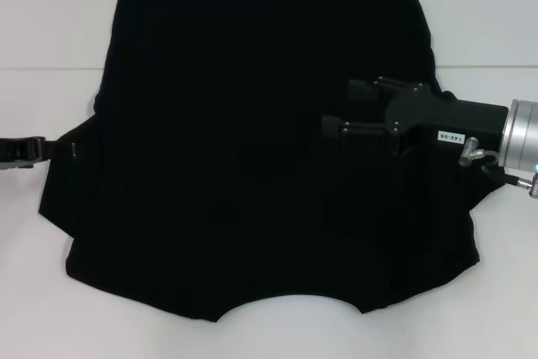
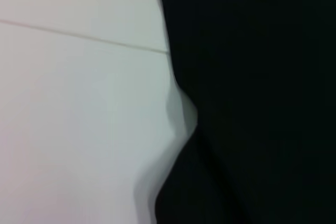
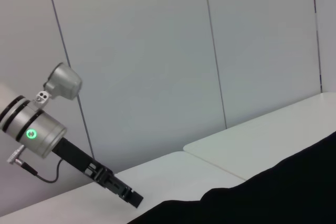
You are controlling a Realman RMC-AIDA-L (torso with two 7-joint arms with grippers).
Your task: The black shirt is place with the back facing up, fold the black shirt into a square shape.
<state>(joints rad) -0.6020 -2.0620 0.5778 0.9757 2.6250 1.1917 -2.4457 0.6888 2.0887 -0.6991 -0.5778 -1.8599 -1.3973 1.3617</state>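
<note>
The black shirt (image 1: 252, 166) lies spread flat on the white table (image 1: 50, 23), filling most of the head view; its curved neckline (image 1: 290, 304) sits at 6 o'clock, nearest the robot, the straight hem at 12 o'clock, and a sleeve reaches out at 9 o'clock and at 4 o'clock. No lettering shows on the upward face.

The right gripper (image 1: 349, 108) enters from 3 o'clock and hangs over the shirt's right half, its two fingers (image 1: 363, 88) pointing toward 9 o'clock with a clear gap between them and nothing in that gap.

The left gripper (image 1: 40, 149) sits at 9 o'clock, low at the table and touching or just beside the left sleeve edge; whether its fingers are spread or pressed together cannot be told. In the right wrist view the left gripper (image 3: 130, 196) slants down to the table just beside the cloth edge. In the left wrist view the cloth edge (image 2: 181, 103) shows a raised fold above the table (image 2: 79, 129).
</note>
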